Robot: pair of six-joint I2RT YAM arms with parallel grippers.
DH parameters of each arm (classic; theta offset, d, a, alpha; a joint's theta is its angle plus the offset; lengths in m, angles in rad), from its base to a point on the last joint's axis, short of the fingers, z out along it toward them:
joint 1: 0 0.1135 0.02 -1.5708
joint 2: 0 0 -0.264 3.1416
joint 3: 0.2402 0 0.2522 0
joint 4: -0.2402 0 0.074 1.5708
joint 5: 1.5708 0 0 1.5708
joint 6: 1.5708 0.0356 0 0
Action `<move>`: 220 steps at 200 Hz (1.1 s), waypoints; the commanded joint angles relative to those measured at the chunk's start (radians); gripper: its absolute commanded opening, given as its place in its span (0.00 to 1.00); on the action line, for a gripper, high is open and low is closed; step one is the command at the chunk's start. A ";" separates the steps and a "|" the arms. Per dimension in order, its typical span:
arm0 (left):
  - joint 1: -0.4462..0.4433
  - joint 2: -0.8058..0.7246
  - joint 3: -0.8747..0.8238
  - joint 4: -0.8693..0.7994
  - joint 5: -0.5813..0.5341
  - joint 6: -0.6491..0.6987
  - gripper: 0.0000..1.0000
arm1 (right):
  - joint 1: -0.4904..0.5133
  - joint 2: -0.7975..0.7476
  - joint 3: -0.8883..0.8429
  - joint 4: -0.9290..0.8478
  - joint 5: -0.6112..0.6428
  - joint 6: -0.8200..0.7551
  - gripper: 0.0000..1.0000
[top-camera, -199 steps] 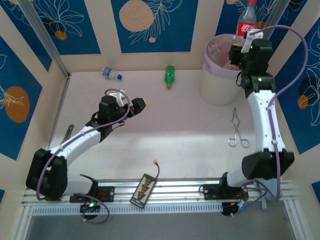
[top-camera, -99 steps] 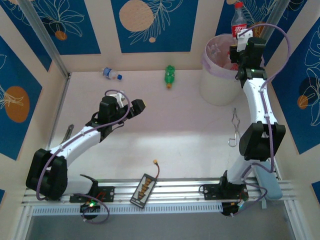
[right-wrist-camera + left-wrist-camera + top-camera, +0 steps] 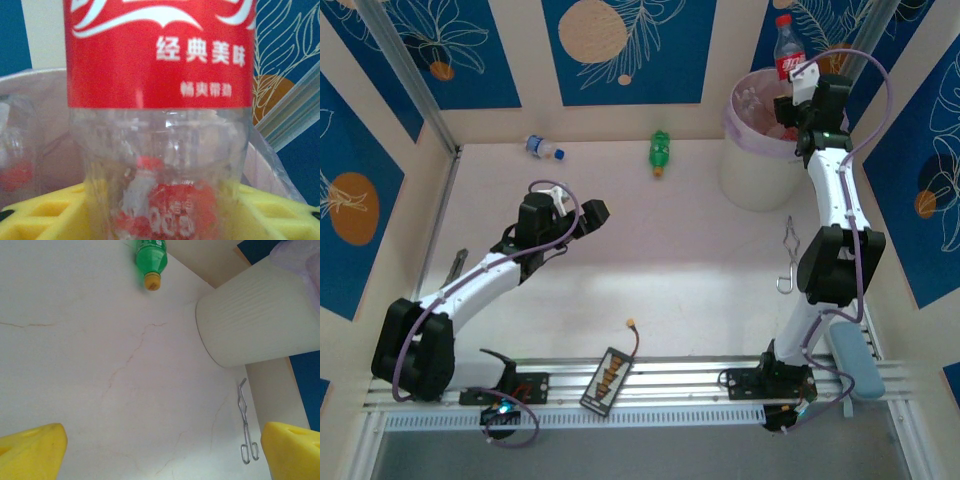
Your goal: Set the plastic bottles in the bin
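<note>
Bottle with the red label (image 3: 786,45) stands upright between the right fingers (image 3: 45,212) over the open mouth of the bin (image 3: 752,178), clenched or released I cannot tell, while the left fingers (image 3: 30,450) are spread empty; dropped here, it should fall inside.

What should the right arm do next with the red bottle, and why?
Probably open the right tool wider and let the red-label bottle drop. The bottle stands upright between the yellow fingers. It looks to be over the bin, whose lined inside shows behind it, with other bottles already in there.
</note>
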 commanded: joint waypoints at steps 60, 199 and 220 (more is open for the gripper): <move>0.011 -0.003 0.032 -0.035 -0.040 0.031 0.99 | -0.005 -0.012 0.055 -0.061 -0.024 0.023 0.80; 0.017 -0.011 0.005 -0.021 -0.037 0.025 0.99 | -0.037 0.030 0.087 -0.122 -0.074 0.193 0.57; 0.019 -0.005 0.012 -0.017 -0.033 0.025 0.99 | -0.039 0.019 0.062 -0.115 -0.079 0.196 0.57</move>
